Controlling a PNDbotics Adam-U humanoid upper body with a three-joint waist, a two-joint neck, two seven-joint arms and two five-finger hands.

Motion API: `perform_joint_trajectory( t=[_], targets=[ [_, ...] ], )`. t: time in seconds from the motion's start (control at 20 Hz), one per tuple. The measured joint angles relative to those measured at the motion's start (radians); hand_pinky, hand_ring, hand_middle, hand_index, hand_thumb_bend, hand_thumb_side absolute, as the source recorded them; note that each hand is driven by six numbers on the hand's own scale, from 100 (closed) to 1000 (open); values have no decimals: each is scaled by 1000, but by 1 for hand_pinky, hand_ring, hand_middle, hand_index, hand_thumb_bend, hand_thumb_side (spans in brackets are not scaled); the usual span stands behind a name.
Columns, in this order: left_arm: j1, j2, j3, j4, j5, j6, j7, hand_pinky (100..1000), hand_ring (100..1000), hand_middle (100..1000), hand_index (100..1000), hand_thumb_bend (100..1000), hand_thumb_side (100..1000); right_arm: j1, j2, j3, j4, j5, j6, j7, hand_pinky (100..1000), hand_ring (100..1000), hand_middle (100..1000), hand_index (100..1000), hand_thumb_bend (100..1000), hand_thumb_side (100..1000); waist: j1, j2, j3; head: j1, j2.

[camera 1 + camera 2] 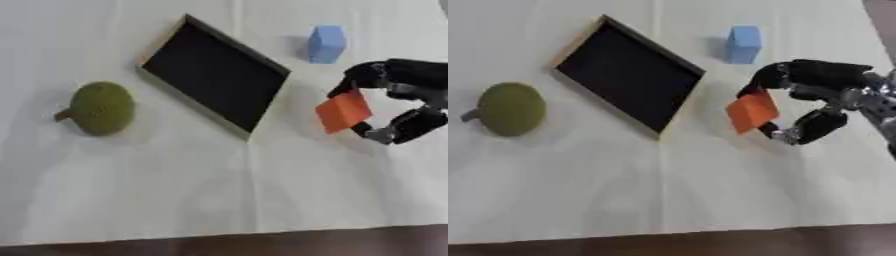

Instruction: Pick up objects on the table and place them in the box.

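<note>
1 orange block between curled fingers

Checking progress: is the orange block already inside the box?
No, the orange block is held by the right hand beside the box.

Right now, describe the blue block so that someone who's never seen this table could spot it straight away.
Start at the dark box lying askew in the middle of the white table. Look past its far right corner: the blue block stands there alone, beyond the right hand, which holds an orange piece. It is the only blue thing; the green round object lies left of the box.
</note>
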Motion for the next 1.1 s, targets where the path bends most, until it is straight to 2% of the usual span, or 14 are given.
perform_joint_trajectory(
  t=[0.2, 0.45, 0.7, 1.1],
  targets=[
    [1, 0, 0, 0, 0, 1, -1, 676, 720, 747, 821, 100, 639, -68, -5, -7, -35, -55, 13, 24, 923, 766, 380, 623, 100, 193, -3, -8, 3, -3, 1],
    [1, 0, -5, 0, 1, 5, -5, 677, 721, 747, 821, 100, 637, -207, 16, 24, -17, -118, 22, 115, 917, 772, 403, 641, 100, 212, -9, -21, 9, -10, 1],
    [1, 0, -7, 0, 5, 8, -9, 677, 723, 749, 821, 100, 640, -333, 116, 68, 71, -94, 17, 167, 919, 778, 421, 658, 100, 223, -12, -27, 17, -16, 1],
    [1, -1, -13, 0, 12, 14, -16, 678, 724, 750, 822, 100, 640, -460, 271, 112, 286, -2, 11, 172, 926, 801, 456, 685, 100, 234, -16, -27, 29, -26, 9]
  ],
)
